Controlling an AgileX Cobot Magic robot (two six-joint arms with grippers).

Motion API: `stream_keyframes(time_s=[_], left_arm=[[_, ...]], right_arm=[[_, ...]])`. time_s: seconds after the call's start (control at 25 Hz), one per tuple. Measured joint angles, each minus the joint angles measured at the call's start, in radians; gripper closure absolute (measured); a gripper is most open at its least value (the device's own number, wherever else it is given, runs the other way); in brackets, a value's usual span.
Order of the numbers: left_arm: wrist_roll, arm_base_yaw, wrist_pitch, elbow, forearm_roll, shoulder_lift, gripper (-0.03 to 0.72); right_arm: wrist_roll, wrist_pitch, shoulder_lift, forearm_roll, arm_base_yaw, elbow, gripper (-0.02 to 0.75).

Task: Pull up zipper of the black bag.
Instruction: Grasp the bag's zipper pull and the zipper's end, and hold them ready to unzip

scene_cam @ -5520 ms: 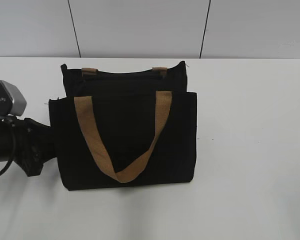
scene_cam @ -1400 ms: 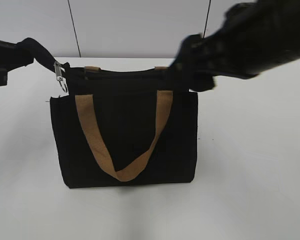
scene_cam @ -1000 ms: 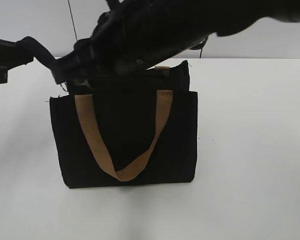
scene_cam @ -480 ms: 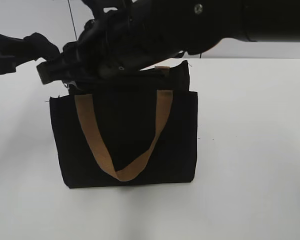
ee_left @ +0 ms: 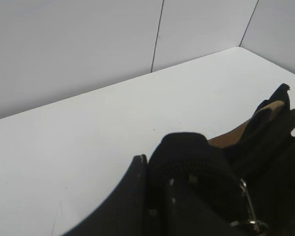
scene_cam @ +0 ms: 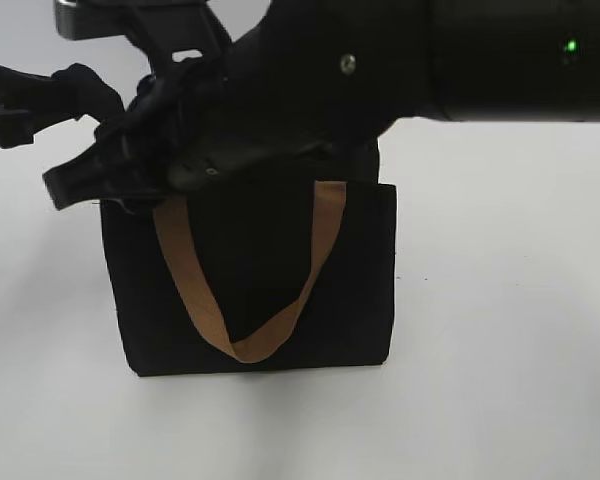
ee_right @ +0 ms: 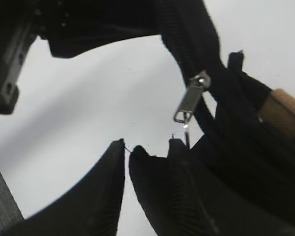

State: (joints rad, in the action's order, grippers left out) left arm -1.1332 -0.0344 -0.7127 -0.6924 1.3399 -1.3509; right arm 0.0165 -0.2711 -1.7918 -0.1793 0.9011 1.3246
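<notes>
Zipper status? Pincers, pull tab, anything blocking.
Right pincer open, just short of the zipper, tab hanging free. Left pincer at the black bag top-left corner, grip unclear. Right arm hides the bag's top in exterior view.

- One black bag (scene_cam: 270,300) on one white table (scene_cam: 500,300).
- Two tan handles: one (scene_cam: 250,290) across the front panel, another's end (ee_right: 280,110) in the right wrist view.
- One metal zipper (ee_right: 191,101) pull.
- Two robot arms, each with one gripper: left gripper (scene_cam: 100,100), right gripper (ee_right: 146,162).
</notes>
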Motion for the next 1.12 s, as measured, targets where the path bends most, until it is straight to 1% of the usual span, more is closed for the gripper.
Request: stream_keyframes(time_s=[0.32,0.56,0.72,0.84,0.96,1.12], left_arm=[[0.001,0.0,-0.017,0.0,-0.001,0.0,0.667],[0.001,0.0,-0.02,0.0,-0.001,0.0,0.667],[0.001,0.0,-0.022,0.0,-0.001,0.0,0.667],[0.003,0.0,-0.022,0.0,-0.001,0.0,0.667],[0.003,0.0,-0.022,0.0,-0.002,0.0,0.667],[0.003,0.0,-0.022,0.0,-0.002,0.0,0.667]], right_arm=[[-0.008,0.021,-0.03,-0.004,0.007,0.003,0.507],[-0.008,0.09,-0.03,-0.007,0.002,0.003,0.507],[-0.004,0.096,-0.03,-0.008,-0.005,0.003,0.504],[-0.004,0.072,-0.029,-0.007,-0.016,0.004,0.475],[-0.047,0.049,-0.019,0.0,-0.022,0.004,0.436],[-0.09,0.045,-0.018,0.001,-0.022,0.004,0.423]])
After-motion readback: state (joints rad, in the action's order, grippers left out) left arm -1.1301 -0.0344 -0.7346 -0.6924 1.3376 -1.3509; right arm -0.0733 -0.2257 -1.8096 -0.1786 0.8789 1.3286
